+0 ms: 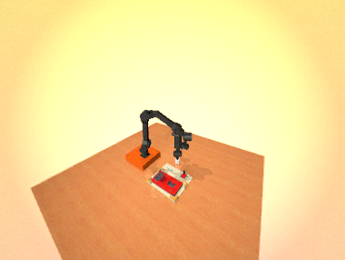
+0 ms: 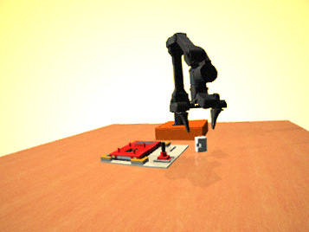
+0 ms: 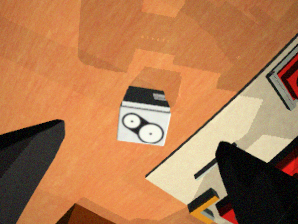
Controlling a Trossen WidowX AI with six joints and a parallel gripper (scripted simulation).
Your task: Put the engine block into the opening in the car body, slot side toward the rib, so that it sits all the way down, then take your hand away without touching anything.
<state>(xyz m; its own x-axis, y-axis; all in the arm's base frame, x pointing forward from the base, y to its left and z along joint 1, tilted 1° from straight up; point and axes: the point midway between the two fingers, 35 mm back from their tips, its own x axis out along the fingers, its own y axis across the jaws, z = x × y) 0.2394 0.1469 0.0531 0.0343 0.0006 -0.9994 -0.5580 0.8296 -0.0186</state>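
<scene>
The engine block (image 1: 177, 161) (image 2: 201, 144) (image 3: 144, 125) is a small white and grey block standing on the table beside the board. Its white top shows two ringed circles in the wrist view; a dark side with a small grey notch faces the top of that view. My gripper (image 1: 177, 156) (image 2: 201, 129) (image 3: 143, 138) is open and empty, pointing down above the block, one finger to each side of it. The red car body (image 1: 164, 184) (image 2: 143, 151) lies on the board with a dark opening in it. The rib cannot be made out.
The pale board (image 1: 170, 168) (image 2: 180, 151) (image 3: 170, 176) has yellow-and-grey corner pieces around the car body. A red piece with a black upright knob (image 1: 183, 175) (image 2: 164, 156) stands on it near the block's side. The orange arm base (image 1: 136, 158) (image 2: 181, 132) is behind.
</scene>
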